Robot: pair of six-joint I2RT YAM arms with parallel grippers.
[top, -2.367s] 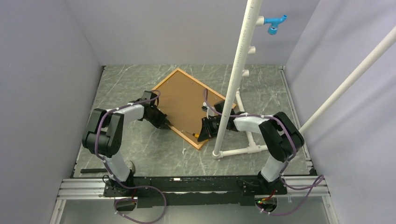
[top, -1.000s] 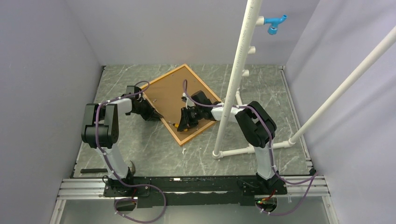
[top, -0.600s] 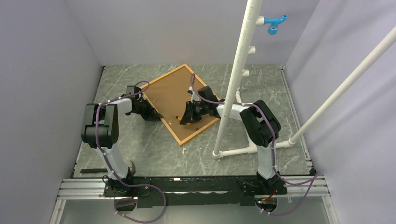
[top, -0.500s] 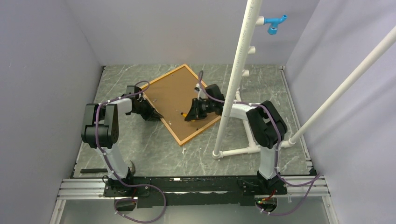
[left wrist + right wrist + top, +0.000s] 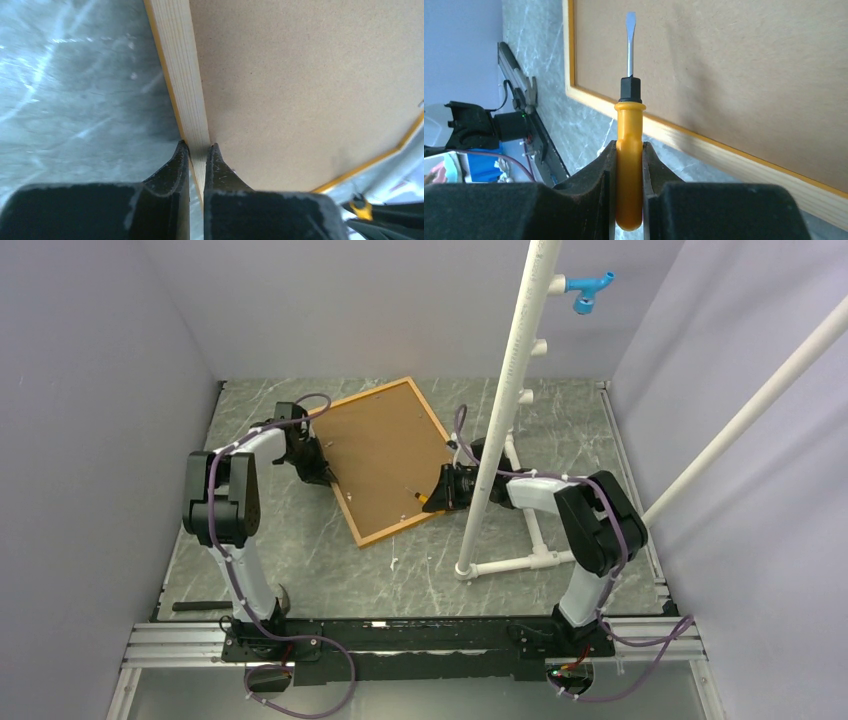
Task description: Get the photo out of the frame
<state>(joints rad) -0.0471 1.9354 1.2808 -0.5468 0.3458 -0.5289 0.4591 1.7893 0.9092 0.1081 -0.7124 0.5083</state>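
The frame [image 5: 400,531] lies face down on the marble table, with its brown backing board [image 5: 385,455] showing. The photo is hidden under that board. My left gripper [image 5: 318,475] is shut on the frame's left rail. In the left wrist view its fingertips [image 5: 181,150] pinch the pale wooden rail [image 5: 182,75] beside the backing board [image 5: 300,90]. My right gripper [image 5: 440,496] is at the frame's right edge, shut on an orange-handled screwdriver [image 5: 629,125]. The blade hangs over the backing board [image 5: 724,65], above the frame's rail [image 5: 724,156].
A tall white pipe stand [image 5: 505,420] rises just right of the frame, its base [image 5: 520,562] on the table by my right arm. A diagonal white pipe [image 5: 740,420] crosses at right. A dark tool [image 5: 200,606] lies near left. Grey walls enclose the table.
The frame has turned a little in my left gripper's hold, and that gripper has moved farther out. My right gripper has carried the screwdriver from over the board's middle to its right edge.
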